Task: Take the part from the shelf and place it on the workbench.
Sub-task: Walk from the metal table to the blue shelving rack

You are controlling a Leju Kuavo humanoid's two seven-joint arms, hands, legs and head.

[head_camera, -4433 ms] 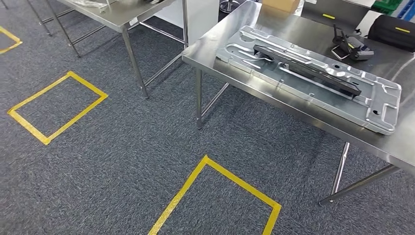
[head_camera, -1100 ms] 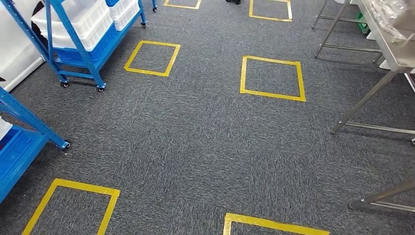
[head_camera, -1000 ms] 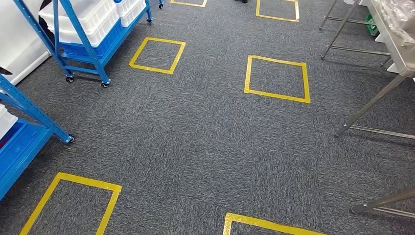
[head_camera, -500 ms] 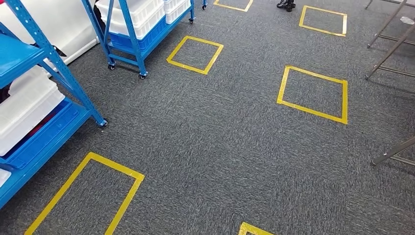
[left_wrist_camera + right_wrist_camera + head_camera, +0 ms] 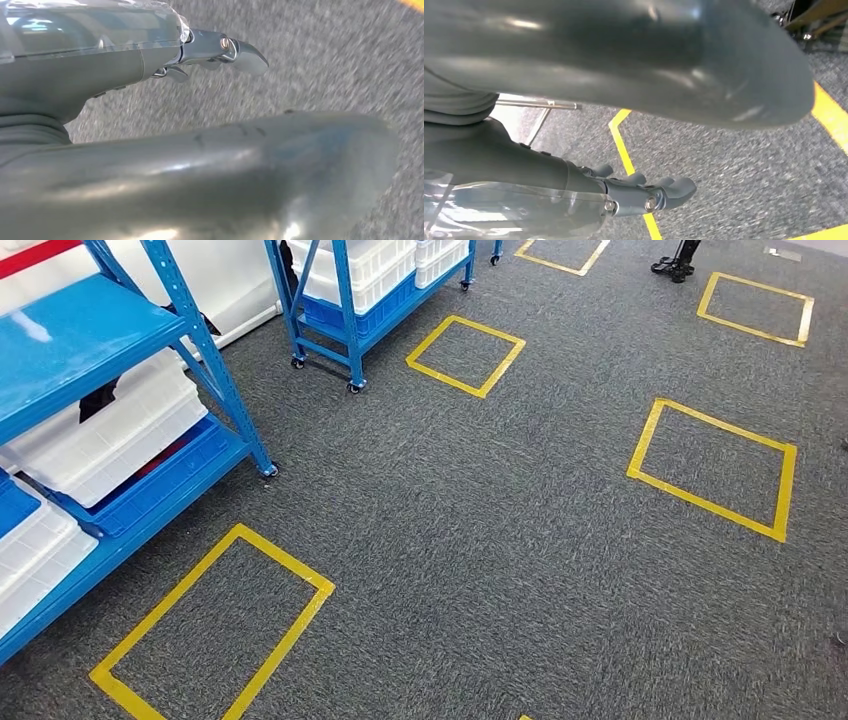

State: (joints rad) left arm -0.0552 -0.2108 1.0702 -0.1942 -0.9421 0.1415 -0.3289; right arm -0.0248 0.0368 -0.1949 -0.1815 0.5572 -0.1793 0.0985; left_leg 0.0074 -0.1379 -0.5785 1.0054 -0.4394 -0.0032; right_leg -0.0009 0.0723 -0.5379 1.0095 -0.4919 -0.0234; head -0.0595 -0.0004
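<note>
Grey flecked carpet (image 5: 480, 540) with yellow tape squares (image 5: 715, 468) spreads out from the blue steel shelf rack (image 5: 110, 410), which stands at the near left. White plastic crates (image 5: 110, 435) sit on its lower tiers; the part itself cannot be made out among them. If it resembles stamped sheet metal, expect it stiff, slick and sharp-edged, best taken by its long sides. Left hand (image 5: 150, 100) hangs over carpet, fingers loosely extended, holding nothing. Right hand (image 5: 589, 125) likewise empty, fingers slightly apart. Against the frame half a second back, the view has swung further toward the rack, now closer.
</note>
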